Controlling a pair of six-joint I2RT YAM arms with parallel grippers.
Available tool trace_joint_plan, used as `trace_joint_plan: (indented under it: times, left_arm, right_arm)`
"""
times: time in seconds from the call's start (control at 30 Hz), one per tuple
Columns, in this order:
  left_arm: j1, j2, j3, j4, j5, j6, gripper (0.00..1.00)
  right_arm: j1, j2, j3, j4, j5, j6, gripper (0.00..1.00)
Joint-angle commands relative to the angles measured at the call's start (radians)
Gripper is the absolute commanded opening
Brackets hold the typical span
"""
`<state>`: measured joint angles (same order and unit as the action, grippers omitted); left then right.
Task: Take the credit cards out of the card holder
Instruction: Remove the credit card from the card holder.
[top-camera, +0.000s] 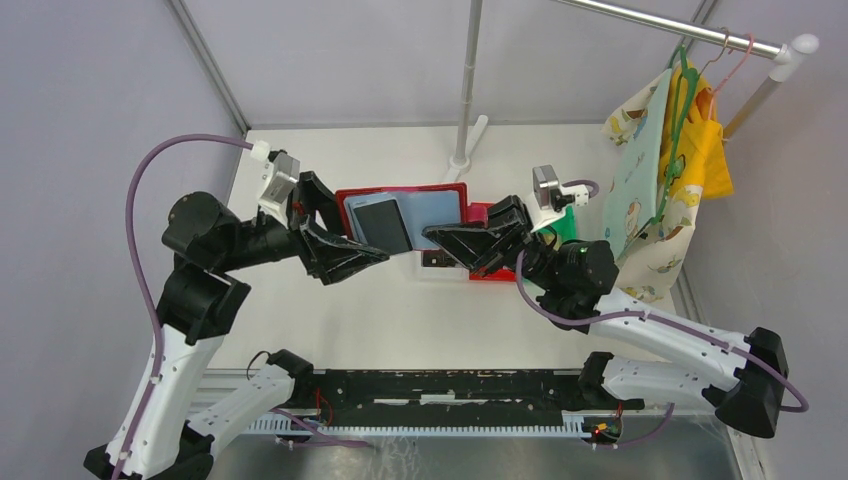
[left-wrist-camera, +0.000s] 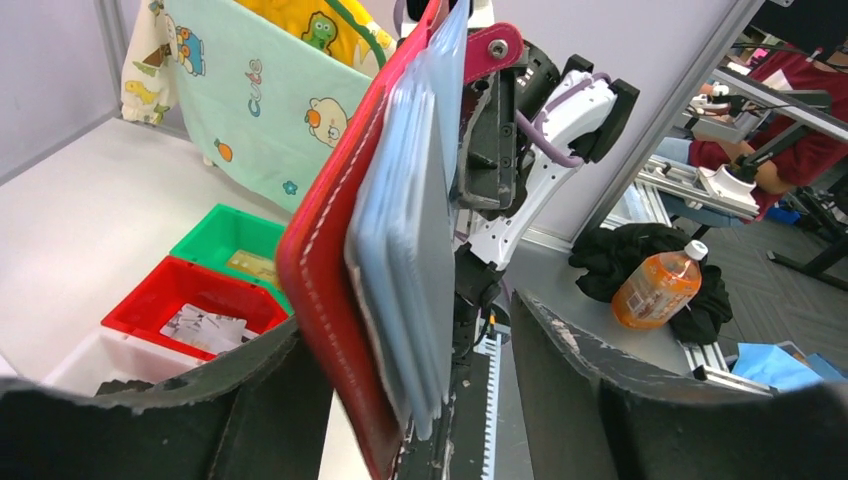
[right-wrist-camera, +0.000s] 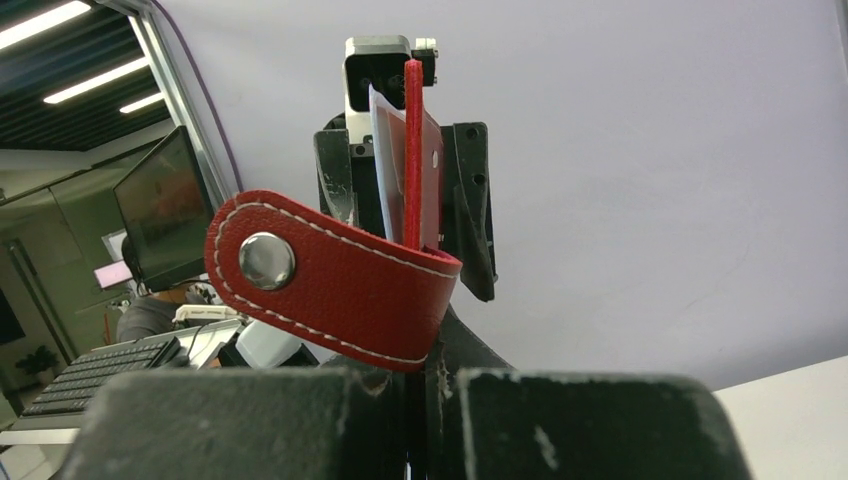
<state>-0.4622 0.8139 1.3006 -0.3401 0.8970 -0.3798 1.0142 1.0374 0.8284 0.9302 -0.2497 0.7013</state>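
The right tool (top-camera: 436, 237) clamps the open red wallet (top-camera: 440, 205) above the counter (top-camera: 400, 320), steadying it so the left tool (top-camera: 360, 245), jaws wide around its edge, can presumably pull the dark card (top-camera: 381, 226).

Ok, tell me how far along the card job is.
Done: the wallet is open, a silvery card lies in the red bin and a golden card in the green bin. In hand: the right claw grips the wallet while the open left claw straddles its edge. Left: a dark card sits in its pocket, maybe more.
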Motion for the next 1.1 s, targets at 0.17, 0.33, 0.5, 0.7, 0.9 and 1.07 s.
trace_joint_plan:
  times: [0.17, 0.33, 0.5, 0.7, 0.9, 1.07]
  left_arm:
    - [-0.004, 0.027, 0.042, 0.125, 0.042, -0.094, 0.43]
    - [-0.004, 0.029, 0.046, 0.167, 0.07, -0.132, 0.21]
    - [-0.004, 0.041, 0.075, 0.096, 0.045, -0.088, 0.08]
    - [-0.005, 0.08, 0.146, -0.139, -0.061, 0.143, 0.02]
    - [-0.004, 0.138, 0.196, -0.402, -0.094, 0.408, 0.02]
    - [-0.004, 0.158, 0.196, -0.563, -0.116, 0.577, 0.03]
  right_arm:
    - [0.019, -0.015, 0.005, 0.096, -0.007, 0.018, 0.0]
    - [0.02, -0.027, -0.021, 0.108, 0.009, 0.033, 0.0]
    - [0.019, -0.052, -0.034, 0.012, 0.085, 0.031, 0.14]
    - [0.014, -0.145, -0.023, -0.166, 0.169, -0.115, 0.52]
    - [0.009, -0.189, 0.118, -0.497, 0.157, -0.328, 0.76]
    - [0.007, -0.158, 0.289, -0.743, 0.176, -0.461, 0.87]
